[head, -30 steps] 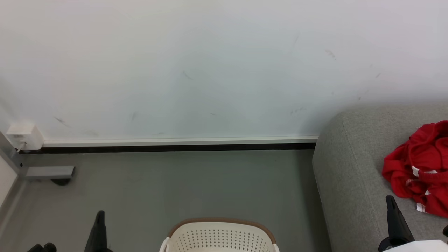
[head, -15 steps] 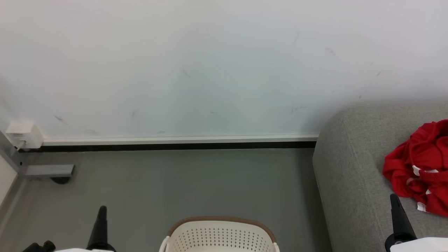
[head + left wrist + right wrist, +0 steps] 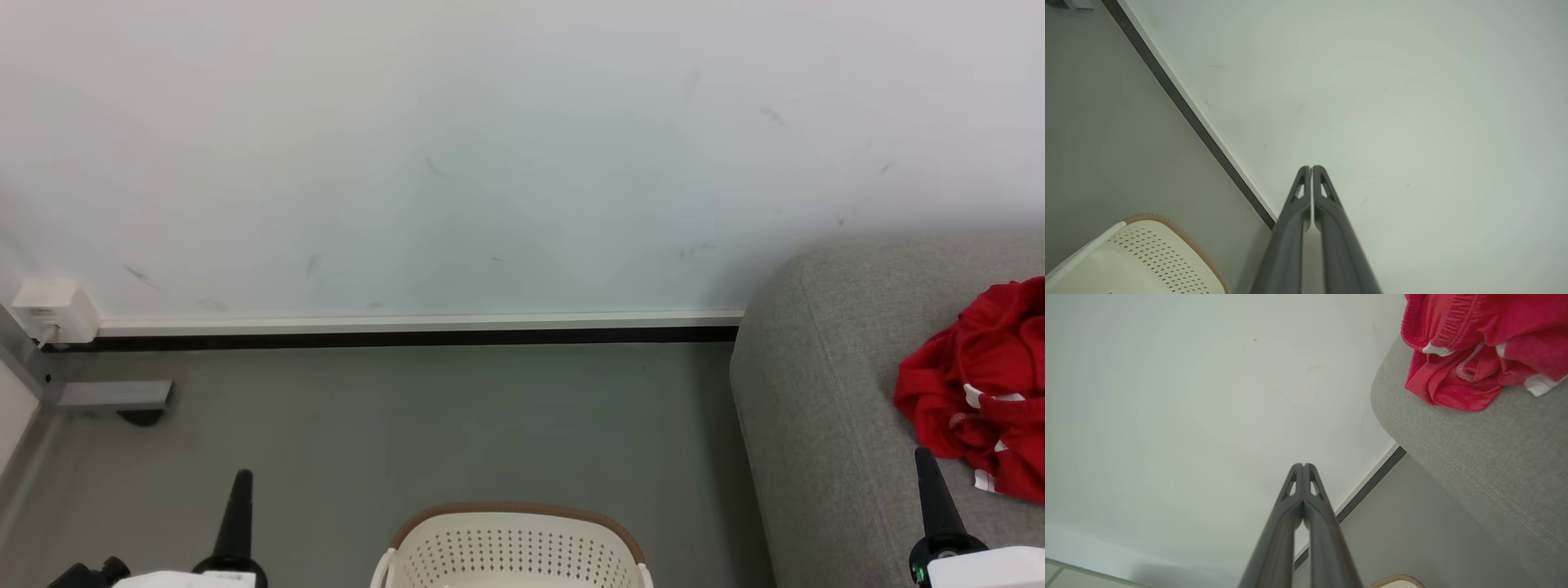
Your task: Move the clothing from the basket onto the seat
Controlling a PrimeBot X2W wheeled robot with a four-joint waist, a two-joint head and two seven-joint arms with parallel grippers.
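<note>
Left end effector (image 3: 1311, 167) and right end effector (image 3: 1303, 465): fingers pressed together, nothing held. Since a second ago your head view has shifted slightly, and the pale forearms now show a little more at the bottom; nothing else has moved. Red clothing (image 3: 988, 367): heaped on the grey sofa (image 3: 816, 392), apart from the right fingers. Basket (image 3: 514, 513): on the floor, inside hidden. The drop-off looks finished, so check the basket for leftovers.

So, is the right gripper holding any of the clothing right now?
No, the right gripper is shut with its fingers pressed together on nothing, and the clothing lies apart from it on the seat.
</note>
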